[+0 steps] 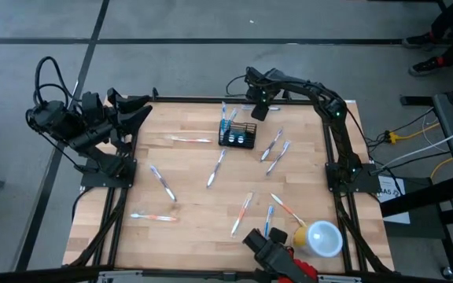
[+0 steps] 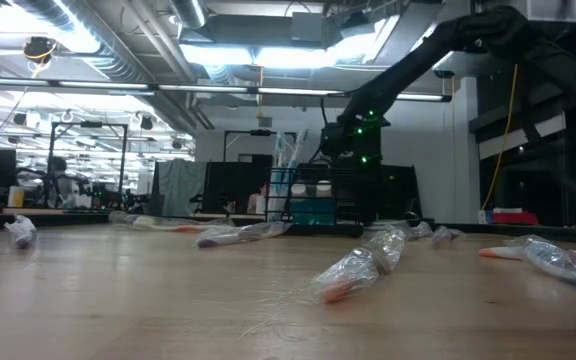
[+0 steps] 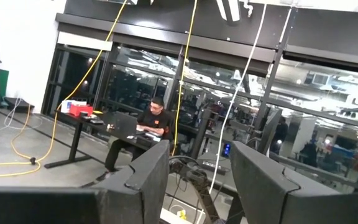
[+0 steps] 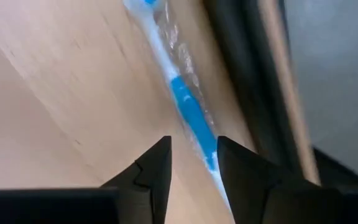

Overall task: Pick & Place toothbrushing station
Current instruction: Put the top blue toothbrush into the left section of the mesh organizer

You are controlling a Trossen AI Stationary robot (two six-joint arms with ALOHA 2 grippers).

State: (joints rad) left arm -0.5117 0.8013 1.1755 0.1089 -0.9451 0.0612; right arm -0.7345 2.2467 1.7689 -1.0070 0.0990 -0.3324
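High view: wooden bench (image 1: 195,181) strewn with wrapped toothbrushes (image 1: 217,168).
Station: black mesh holder (image 1: 237,136) — far centre.
Right gripper (image 1: 259,108): beside it, fingers apart, empty.
Left gripper (image 1: 138,107): over the bench's top left corner, fingers parted.
Room: person at a desk (image 3: 143,127).

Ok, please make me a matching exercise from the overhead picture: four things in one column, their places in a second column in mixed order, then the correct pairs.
Things:
1. mesh holder
2. yellow cup
3. left end effector
4. right end effector

Places, as the high view shows them:
A. bottom right of the table
B. over the table's top left corner
C. upper middle of the table, with brushes standing in it
D. at the table's top edge, just above the holder

Pairs: 1-C, 2-A, 3-B, 4-D
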